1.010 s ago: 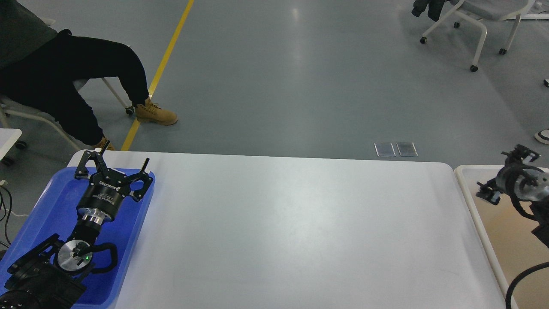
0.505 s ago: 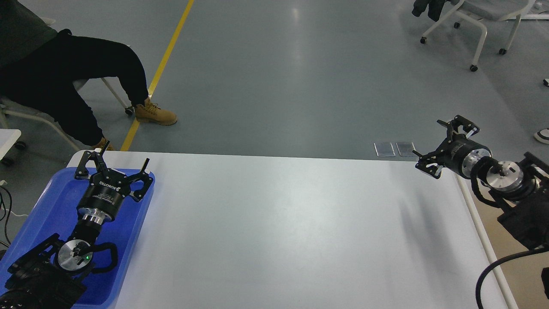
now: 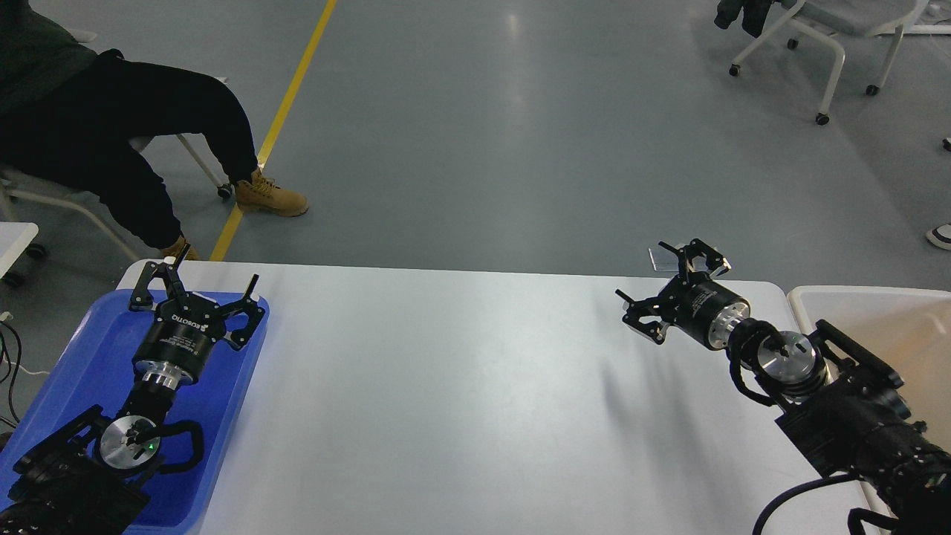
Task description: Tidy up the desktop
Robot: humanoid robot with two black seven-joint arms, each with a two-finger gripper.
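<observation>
The white desktop (image 3: 461, 386) fills the middle of the head view and bears no loose objects that I can see. My left gripper (image 3: 209, 276) is open and empty, hovering over the far end of the blue tray (image 3: 96, 349) at the desktop's left edge. My right gripper (image 3: 654, 279) is open and empty, held above the desktop's far right part, fingers pointing left and away from me.
A cream-rimmed beige bin (image 3: 877, 312) stands beside the desktop's right edge. A seated person's legs and tan boots (image 3: 271, 197) are beyond the far left corner. A white wheeled chair (image 3: 825, 44) stands far right on the grey floor.
My right arm swung left from over the beige bin to above the desktop's far right part, gripper still open. The left arm has not moved.
</observation>
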